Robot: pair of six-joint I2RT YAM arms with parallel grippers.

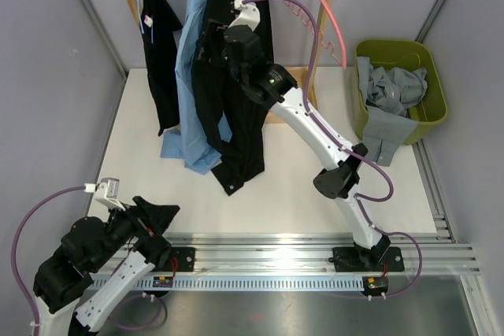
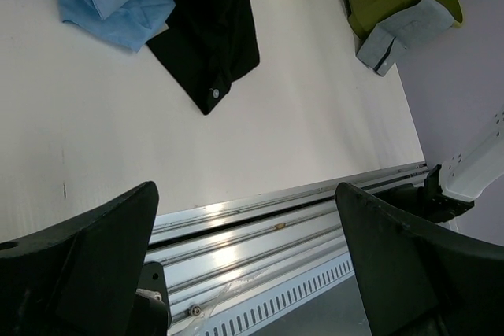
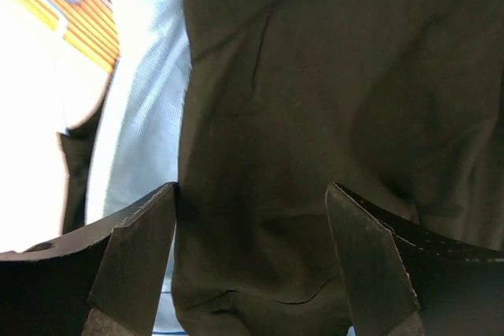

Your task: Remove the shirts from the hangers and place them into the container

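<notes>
Black collared fabric shirt point(image 1: 236, 127) is hung at upper centre of the top view on the wooden rack point(image 1: 333, 5), next to a light blue long-sleeved shirt point(image 1: 193, 60). The right gripper point(image 3: 252, 218) is held right at it, fingers spread, nothing pinched yet. The left gripper point(image 2: 248, 218) is kept lower left, spread wide, empty. A grey shirt point(image 1: 394, 88) is draped in the olive-green plastic tub point(image 1: 394, 45) at right.

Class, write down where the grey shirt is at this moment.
In the top view, the grey shirt lies on the right inside the olive-green container, partly draped over its near rim.
</notes>
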